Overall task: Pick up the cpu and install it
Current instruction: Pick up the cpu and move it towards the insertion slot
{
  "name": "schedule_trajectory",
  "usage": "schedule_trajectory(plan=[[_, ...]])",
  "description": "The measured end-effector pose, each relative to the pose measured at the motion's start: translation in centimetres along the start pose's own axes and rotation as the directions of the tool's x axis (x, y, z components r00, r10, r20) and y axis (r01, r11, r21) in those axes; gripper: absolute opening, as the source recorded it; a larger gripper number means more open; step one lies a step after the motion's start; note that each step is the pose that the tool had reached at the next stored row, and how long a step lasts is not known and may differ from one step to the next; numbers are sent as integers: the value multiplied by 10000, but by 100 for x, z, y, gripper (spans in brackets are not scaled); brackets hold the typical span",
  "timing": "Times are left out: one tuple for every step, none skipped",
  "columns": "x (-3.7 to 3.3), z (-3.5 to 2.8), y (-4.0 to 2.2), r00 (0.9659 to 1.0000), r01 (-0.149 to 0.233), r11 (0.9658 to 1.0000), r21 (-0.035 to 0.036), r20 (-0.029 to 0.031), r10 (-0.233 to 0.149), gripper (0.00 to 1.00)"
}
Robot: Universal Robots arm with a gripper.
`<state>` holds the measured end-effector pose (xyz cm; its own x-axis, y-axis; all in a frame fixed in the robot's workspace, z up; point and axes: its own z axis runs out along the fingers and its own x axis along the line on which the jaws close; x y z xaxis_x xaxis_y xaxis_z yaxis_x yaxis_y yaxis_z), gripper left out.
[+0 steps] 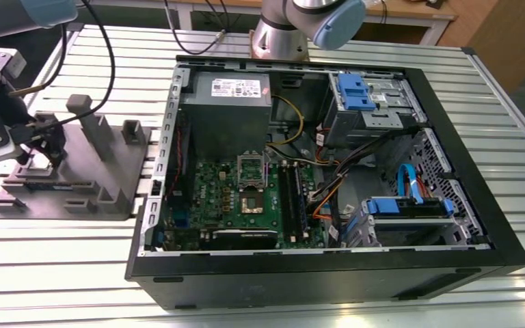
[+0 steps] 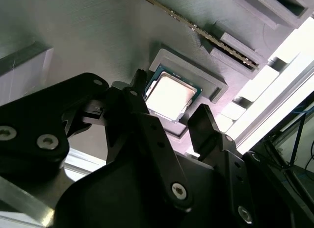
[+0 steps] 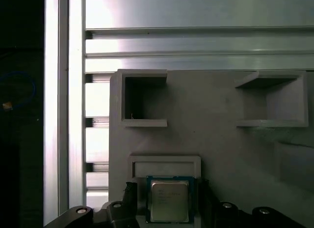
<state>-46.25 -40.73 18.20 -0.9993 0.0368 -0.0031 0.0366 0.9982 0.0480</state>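
Gripper (image 2: 170,101) is hanging closest to the lens in the second wrist view. Its two dark fingers (image 2: 147,127) are standing apart and reaching down on either side of the part, with nothing clamped between them.

Slatted metal table (image 1: 62,273) is carrying everything. Open computer case (image 1: 335,290) is lying on its side across the middle of the table and out toward the edge on the exterior view's right, board facing up. Grey parts holder (image 1: 107,191) is sitting by the table edge on the exterior view's left, just beside the case. The gripper is hovering low over the holder's side farther from the case. Inside the case, the socket (image 1: 251,203) is apparently lying open with no chip in it.

The cpu (image 2: 171,93) is lying flat in a shallow square recess of the holder, metal top up, directly between the fingertips. Whether either tip is touching its rim I cannot tell.

Judgement: pick-up step is in hand, at pre-grasp; install not begun. The grasp is calling for fingers squared to two opposite edges and closing gently and evenly, so the chip is not tipping or scraping in the recess
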Motion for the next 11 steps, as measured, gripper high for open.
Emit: schedule_trajectory(plan=[[0, 0, 0, 10000, 1, 10000, 2, 0, -1, 61], [0, 0, 0, 10000, 2, 10000, 3, -1, -2, 61], [0, 0, 0, 10000, 1, 10000, 3, 0, -1, 61], [0, 1, 0, 10000, 0, 10000, 4, -1, 0, 61], [0, 1, 0, 10000, 0, 10000, 4, -1, 0, 60], [0, 2, 0, 10000, -1, 10000, 3, -1, 1, 60], [0, 3, 1, 10000, -2, 10000, -2, -2, 2, 53], [0, 3, 1, 10000, -2, 10000, -11, -1, 2, 47], [0, 4, 1, 10000, -3, 10000, -14, -1, 3, 47], [0, 4, 1, 10000, -2, 10000, -16, 0, 2, 47], [0, 2, 1, 10000, -1, 10000, -17, 1, 1, 47]])
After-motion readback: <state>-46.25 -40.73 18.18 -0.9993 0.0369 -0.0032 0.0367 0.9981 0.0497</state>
